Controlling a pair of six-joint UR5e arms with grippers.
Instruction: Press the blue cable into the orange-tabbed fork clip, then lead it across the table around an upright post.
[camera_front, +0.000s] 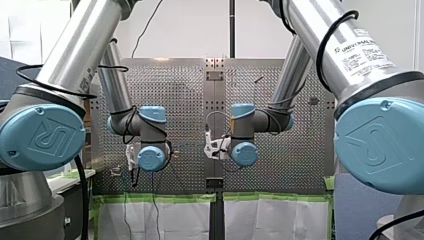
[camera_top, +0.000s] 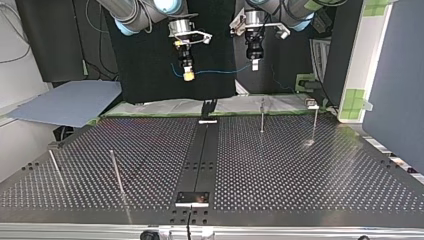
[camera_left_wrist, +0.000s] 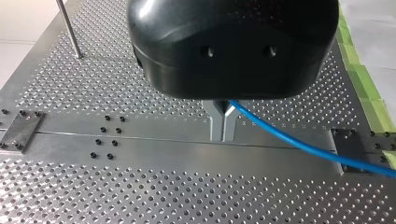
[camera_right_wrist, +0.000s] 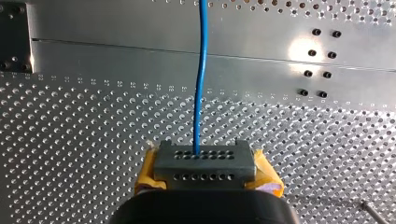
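My left arm (camera_top: 272, 15) and my right arm (camera_top: 142, 12) both reach in over the middle of the bench (camera_top: 300, 170). Their wrists are turned so that both sets of jaws point straight down, side by side and held well above the surface. The left jaws are closed: their two metal fingers (camera_left_wrist: 217, 126) meet at the tips and pinch the cable (camera_left_wrist: 299, 142), which leaves them sideways and runs off over the bench below. The right jaws, with yellow pads (camera_right_wrist: 147, 170), are likewise clamped on the cable, which comes out of their tip and runs straight ahead of them. The cable is thin, blue and smooth. In the top view it spans the gap between the two sets of jaws in one shallow sag, and a short tail curls out on the far side of the right jaws. Below the left jaws and well apart from them a thin upright post (camera_top: 262, 116) stands on the bench, with another post (camera_top: 315, 122) beside it.
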